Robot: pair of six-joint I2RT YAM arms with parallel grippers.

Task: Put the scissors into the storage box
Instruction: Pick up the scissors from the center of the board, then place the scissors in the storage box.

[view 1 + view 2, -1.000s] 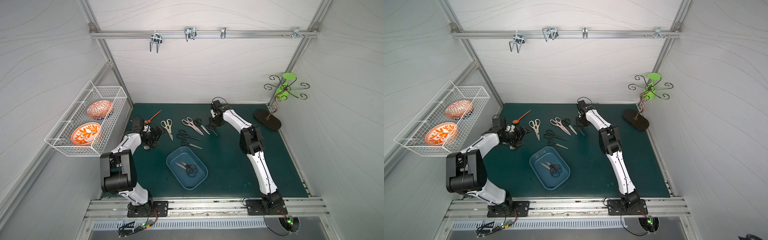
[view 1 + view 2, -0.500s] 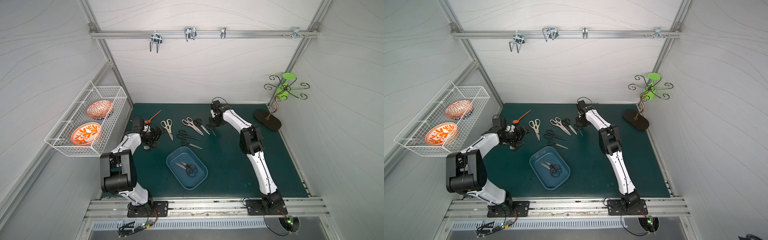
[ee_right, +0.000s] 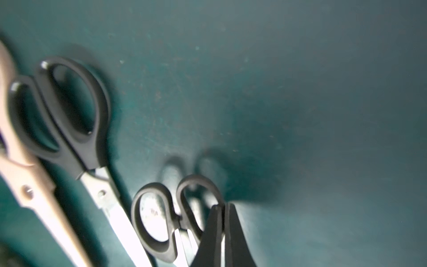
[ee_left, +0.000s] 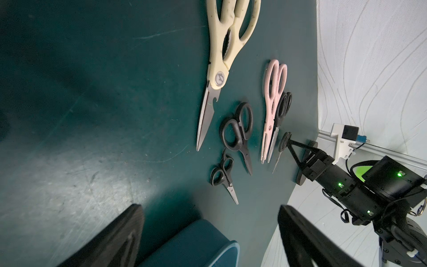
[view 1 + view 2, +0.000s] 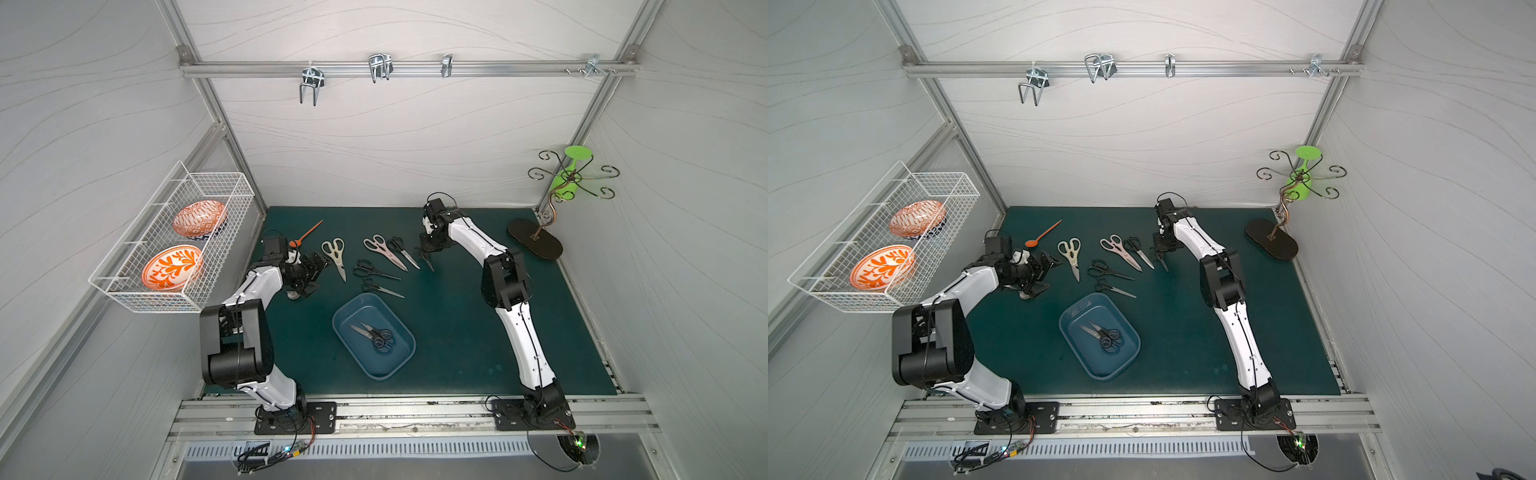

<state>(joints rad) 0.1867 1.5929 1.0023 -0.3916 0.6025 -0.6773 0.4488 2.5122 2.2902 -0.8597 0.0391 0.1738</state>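
Right fingers (image 3: 213, 233) pinch small black scissors (image 3: 161, 250), blades cut off.

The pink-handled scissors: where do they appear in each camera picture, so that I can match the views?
Top view: pink-handled scissors in the far row on the mat, near its middle.
Top view: pink-handled scissors, same place.
Left wrist: next to the cream-handled shears.
Right wrist: cut off at the frame edge.
Shared landmark: the black-handled scissors lying beside them, in all four views.
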